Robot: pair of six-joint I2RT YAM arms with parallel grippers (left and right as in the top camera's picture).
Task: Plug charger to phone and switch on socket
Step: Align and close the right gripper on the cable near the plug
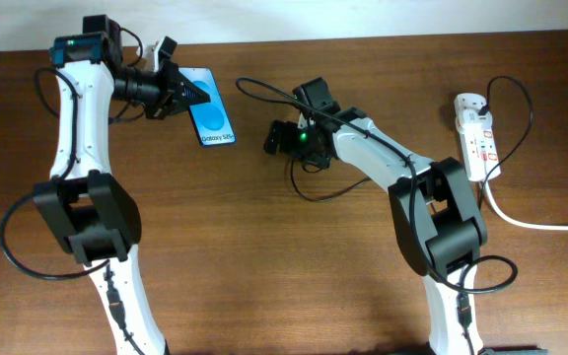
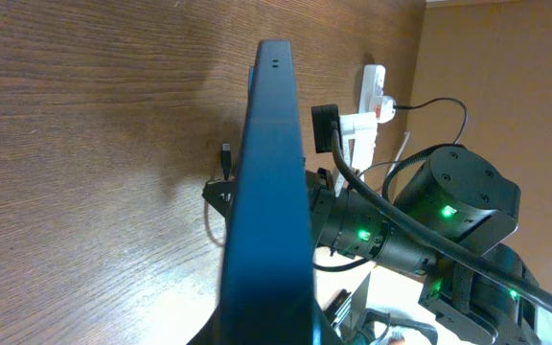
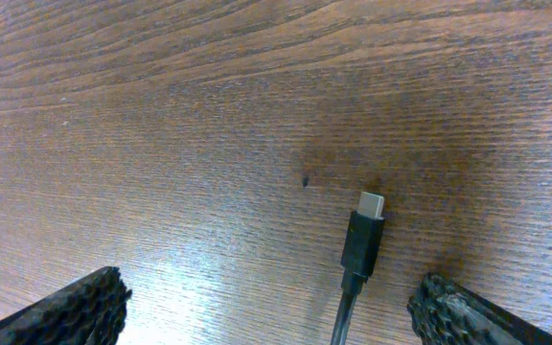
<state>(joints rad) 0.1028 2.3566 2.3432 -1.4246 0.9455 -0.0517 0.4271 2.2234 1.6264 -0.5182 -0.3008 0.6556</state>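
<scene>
Left gripper (image 1: 185,94) is closed on the phone (image 1: 211,113), clamping it at the end nearest the wrist. The rest of the phone sticks out ahead of the fingers, its blue screen facing up toward the overhead camera. In the left wrist view the phone runs straight out from the gripper, seen edge-on as a dark blue slab. Whether its far end rests on the table (image 1: 264,256) I cannot tell.

Right gripper (image 3: 271,311) stands wide open over the bare wood with nothing between its fingers (image 3: 75,311). The charger (image 3: 362,244) lies flat on the table just ahead of it, in the gap between the two fingers and closer to the one at the right of the wrist view. Its silver metal tip points away from the gripper, its black cable trails back under the gripper, and neither finger touches it.

Seen from overhead, the phone lies well apart from the right gripper, off toward the left arm. The socket (image 1: 475,138) sits far to the right of the right gripper, past that arm's elbow, by the table's edge. A white plug with a black cable is seated in its top end and a thick white lead runs off from its lower end. Neither gripper is near the socket.
</scene>
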